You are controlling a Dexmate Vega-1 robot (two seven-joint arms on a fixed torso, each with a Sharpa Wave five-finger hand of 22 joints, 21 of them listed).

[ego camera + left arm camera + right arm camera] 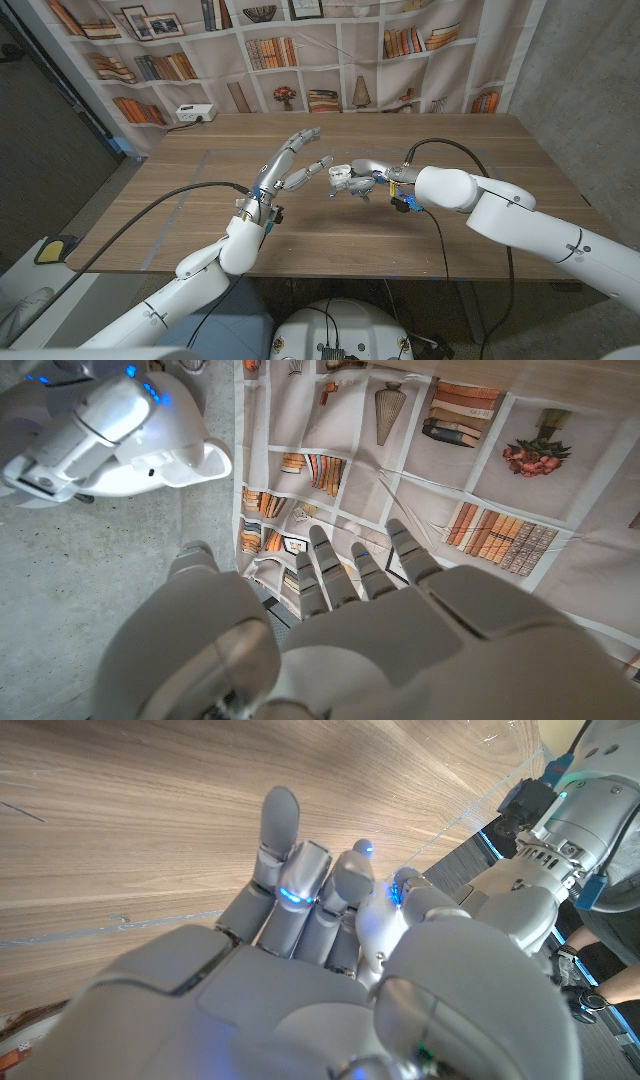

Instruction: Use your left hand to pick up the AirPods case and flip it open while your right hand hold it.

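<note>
**AirPods case held in the right hand above the table's middle**

The AirPods case [342, 176], a small white object, sits in the fingers of the right hand [362, 180] over the middle of the wooden table [200, 200]. In the head view the lid's position is too small to make out, so whether it is open or closed cannot be told. The right hand's fingers curl around the case from the robot's right side; in the right wrist view the right hand [330, 950] shows its palm side with fingers bent over the wood grain, and the case itself is partly visible between them and the thumb.

Just beside the case, on its left, the left hand [292, 165] is raised off the table with its fingers spread wide, tips pointing toward the backdrop and only the thumb toward the case, holding nothing. Whether a fingertip touches the case cannot be told.

Behind the table hangs a printed bookshelf backdrop [330, 50], and a white power strip [192, 113] lies at the table's far left corner.
</note>
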